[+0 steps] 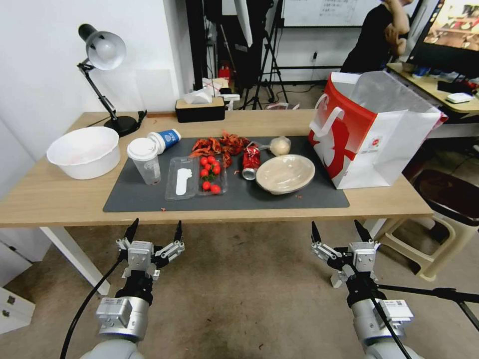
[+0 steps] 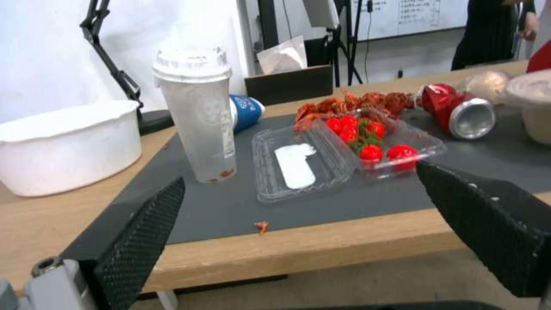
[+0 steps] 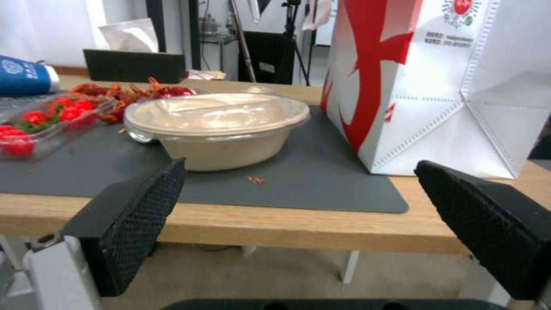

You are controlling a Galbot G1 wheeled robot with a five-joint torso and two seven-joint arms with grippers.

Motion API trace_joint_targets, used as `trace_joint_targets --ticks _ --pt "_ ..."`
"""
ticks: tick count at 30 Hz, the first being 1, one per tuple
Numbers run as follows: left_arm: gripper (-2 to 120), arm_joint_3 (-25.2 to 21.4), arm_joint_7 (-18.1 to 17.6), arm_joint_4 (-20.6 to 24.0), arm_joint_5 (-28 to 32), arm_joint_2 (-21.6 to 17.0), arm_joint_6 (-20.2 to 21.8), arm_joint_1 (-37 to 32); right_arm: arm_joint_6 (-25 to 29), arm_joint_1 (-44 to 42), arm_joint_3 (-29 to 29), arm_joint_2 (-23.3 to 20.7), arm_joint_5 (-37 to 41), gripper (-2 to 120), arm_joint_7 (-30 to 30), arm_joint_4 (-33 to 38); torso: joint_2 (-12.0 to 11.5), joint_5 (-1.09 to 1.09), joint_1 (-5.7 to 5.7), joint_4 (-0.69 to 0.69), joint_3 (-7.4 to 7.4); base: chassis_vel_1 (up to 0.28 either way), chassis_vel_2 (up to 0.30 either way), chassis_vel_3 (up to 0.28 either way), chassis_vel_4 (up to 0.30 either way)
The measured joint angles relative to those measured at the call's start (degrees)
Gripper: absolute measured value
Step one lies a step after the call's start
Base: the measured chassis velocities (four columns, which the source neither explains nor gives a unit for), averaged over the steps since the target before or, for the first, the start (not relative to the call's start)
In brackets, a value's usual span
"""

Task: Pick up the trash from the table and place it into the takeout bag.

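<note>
1. While both arms hang short of the table [image 1: 65, 199], off its near edge over the floor, I read this as the start: nothing is held and none of the trash is bagged.
2. The takeout bag [image 1: 394, 144] stands upright at the table's right end, mouth open upward, partly on the right edge of the dark mat [image 1: 144, 199]. I judge it sits there so the right arm has a short carry.
3. The beige lidded bowl [image 1: 285, 173] rests on the mat just beside the bag, lid on. It lies straight ahead of the right gripper [image 1: 342, 232], whose fingers stand wide apart and empty.
4. The clear white-lidded cup [image 1: 144, 159] stands upright near the mat's left edge, facing the left gripper [image 1: 154, 231], also spread wide and empty.
5. The blue-and-white paper cup [image 1: 164, 139] lies on its side at the mat's far left corner, just behind the lidded cup.
6. The crushed red can [image 1: 250, 160] lies on its side close beside the bowl's left rim, closed bottom end toward me.
7. The small sauce tub [image 1: 280, 145] sits behind the bowl, toward the mat's far edge.
8. For room: the mat's near strip is bare, so approach from the near edge looks open. The gap between bowl and bag is narrow, and the bag's tall walls call for a high lift.
</note>
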State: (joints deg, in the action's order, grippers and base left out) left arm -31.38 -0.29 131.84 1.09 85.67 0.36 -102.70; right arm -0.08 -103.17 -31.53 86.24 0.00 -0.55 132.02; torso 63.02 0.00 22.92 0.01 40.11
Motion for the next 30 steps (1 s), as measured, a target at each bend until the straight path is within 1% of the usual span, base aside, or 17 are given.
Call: trace_joint_targets --ticks 1,3,4,6,7,8,9,10,12,13,15,20,30 --pt "100 0.1 -0.3 0.2 0.9 -0.3 0.4 0.4 -0.1 -0.1 -0.1 0.4 0.0 100 -0.8 0.3 0.0 -0.01 0.0 0.01 0.0 0.0 0.0 0.0 0.0" --pt "100 0.8 -1.7 1.2 5.6 -1.5 2.6 2.5 -1.2 -0.9 -0.7 3.9 -0.3 100 -6.9 3.5 0.0 -0.02 0.01 -0.02 0.0 0.0 0.0 0.0 0.0" --pt "100 0.8 -1.7 1.2 5.6 -1.5 2.6 2.5 -1.2 -0.9 -0.7 3.9 -0.3 100 -6.9 3.5 0.0 -0.02 0.01 -0.02 0.0 0.0 0.0 0.0 0.0" --pt "100 1.4 -3.0 2.1 9.5 -2.6 4.4 4.2 -1.9 -1.3 -1.0 5.6 -0.3 100 -9.7 5.0 0.0 -0.03 0.0 -0.02 0.0 0.0 0.0 0.0 0.0" --pt "100 1.6 -3.4 2.4 10.9 -3.0 5.1 4.8 -2.2 -1.2 -1.1 5.8 -0.1 100 -9.8 5.1 0.0 -0.02 0.0 -0.01 0.0 0.0 0.0 0.0 0.0" --pt "100 1.6 -3.4 2.4 10.9 -3.0 5.1 4.8 -2.2 -1.2 -1.1 5.8 -0.1 100 -9.8 5.1 0.0 -0.02 0.0 -0.01 0.0 0.0 0.0 0.0 0.0" --pt "100 1.8 -4.0 2.8 12.9 -3.6 6.0 5.6 -2.5 -1.2 -1.2 5.9 0.2 100 -9.8 5.1 0.0 0.0 0.0 -0.01 0.0 0.0 0.0 0.0 0.0" --pt "100 2.4 -5.2 3.6 16.6 -4.6 7.8 7.2 -2.8 -1.2 -1.2 5.9 0.3 100 -9.7 5.3 0.0 0.0 0.01 -0.01 0.0 0.0 0.0 0.0 0.0" --pt "100 2.9 -6.1 4.3 19.8 -5.5 9.3 8.6 -3.0 -1.2 -1.2 5.9 0.3 100 -9.7 5.3 0.0 0.0 0.0 -0.01 0.0 0.0 0.0 0.0 0.0" --pt "100 2.9 -6.1 4.3 19.8 -5.5 9.3 8.6 -3.0 -1.2 -1.2 5.9 0.3 100 -9.7 5.3 0.0 0.0 0.0 -0.01 0.0 0.0 0.0 0.0 0.0" --pt "100 3.7 -7.3 4.7 23.2 -6.3 12.6 9.6 -3.3 -1.2 -1.4 5.9 0.3 100 -9.5 5.3 0.0 -0.02 0.0 -0.02 0.0 0.0 0.0 0.0 0.0" --pt "100 3.7 -7.2 4.8 23.5 -6.4 13.5 9.5 -3.6 -1.3 -1.5 5.9 0.2 100 -9.4 5.4 0.0 0.0 0.0 -0.01 0.0 0.0 0.0 0.0 0.0" --pt "100 3.7 -6.7 4.5 22.4 -6.3 13.4 9.2 -3.8 -1.2 -1.7 6.1 0.1 100 -9.0 5.5 0.0 0.0 0.0 -0.01 0.0 0.0 0.0 0.0 0.0"
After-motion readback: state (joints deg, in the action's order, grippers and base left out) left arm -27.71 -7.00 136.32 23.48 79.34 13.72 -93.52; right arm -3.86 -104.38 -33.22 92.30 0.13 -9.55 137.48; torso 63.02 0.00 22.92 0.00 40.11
